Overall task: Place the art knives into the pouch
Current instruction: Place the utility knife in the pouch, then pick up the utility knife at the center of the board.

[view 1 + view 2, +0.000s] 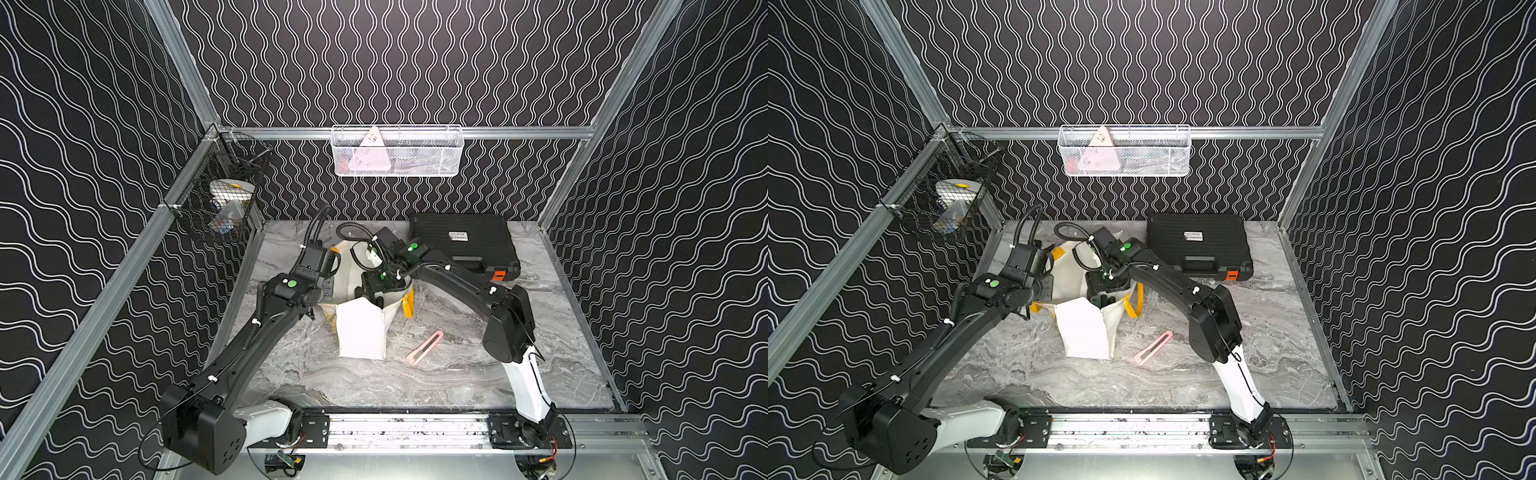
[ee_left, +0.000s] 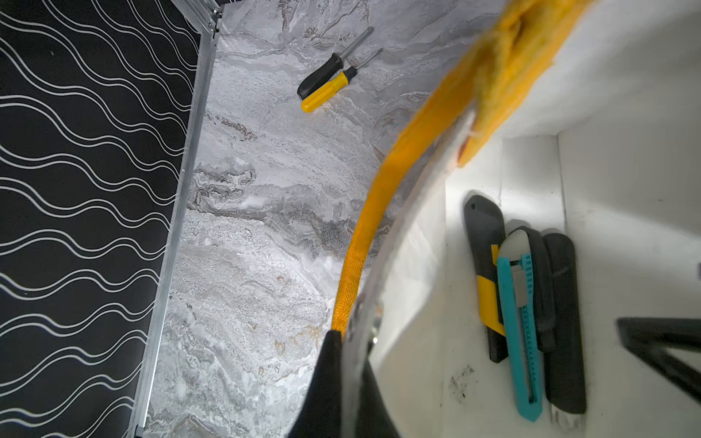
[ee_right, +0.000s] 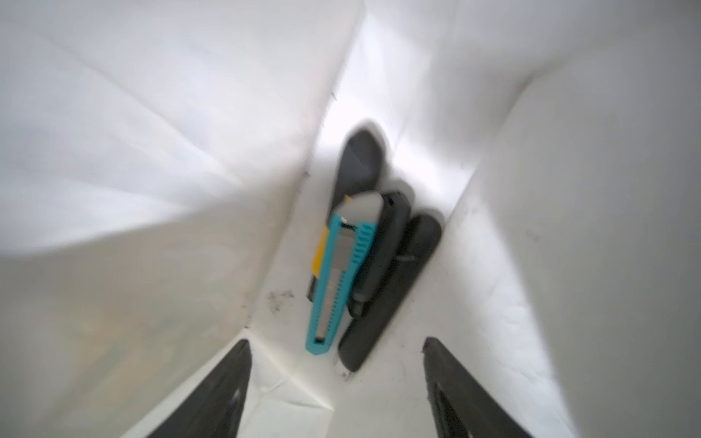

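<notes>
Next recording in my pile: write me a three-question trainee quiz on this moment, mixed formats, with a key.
1. True or false: the pink plastic art knife lies inside the white fabric pouch with yellow loop handles.
2. Which claw reaches into the pouch with its jaws apart? A. left claw B. right claw C. neither
3. Fill in: on top of the dark knives at the pouch's bottom lies a ____ plastic snap-off knife.
Key: 1 false, it lies on the grey marble-look tabletop beside the pouch; 2 B; 3 teal.
</notes>
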Controlling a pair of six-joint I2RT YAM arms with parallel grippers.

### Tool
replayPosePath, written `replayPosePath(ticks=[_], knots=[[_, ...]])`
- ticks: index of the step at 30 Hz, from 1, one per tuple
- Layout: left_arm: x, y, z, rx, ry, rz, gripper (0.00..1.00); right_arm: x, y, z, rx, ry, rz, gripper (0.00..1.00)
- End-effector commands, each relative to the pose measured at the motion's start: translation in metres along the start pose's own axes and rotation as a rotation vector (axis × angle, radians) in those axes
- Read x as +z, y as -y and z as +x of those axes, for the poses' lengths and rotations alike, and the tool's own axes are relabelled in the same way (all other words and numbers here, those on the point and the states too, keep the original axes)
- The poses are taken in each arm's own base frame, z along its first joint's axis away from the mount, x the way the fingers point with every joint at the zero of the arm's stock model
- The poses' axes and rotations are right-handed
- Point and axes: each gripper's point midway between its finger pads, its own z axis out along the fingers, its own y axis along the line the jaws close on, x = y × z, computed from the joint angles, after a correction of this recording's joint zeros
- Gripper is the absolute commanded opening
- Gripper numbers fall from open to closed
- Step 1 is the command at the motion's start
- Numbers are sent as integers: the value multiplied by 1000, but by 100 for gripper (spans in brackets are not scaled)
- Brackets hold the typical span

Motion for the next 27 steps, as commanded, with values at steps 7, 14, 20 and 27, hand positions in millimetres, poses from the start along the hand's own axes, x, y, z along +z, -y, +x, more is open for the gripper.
replayPosePath(ticks=[7,14,20,27], knots=[[0,-4,-9,-13,38,-26,0,-99,-24,-50,-32,250,-23,76],[0,-3,-9,-14,37,-23,0,-183,19,-46,46,474,143,80],[0,-2,-9,-13,38,-21,0,-218,91,0,238,540,286,82],[0,-2,-9,-12,38,-19,0,-155,144,84,365,319,329,83]])
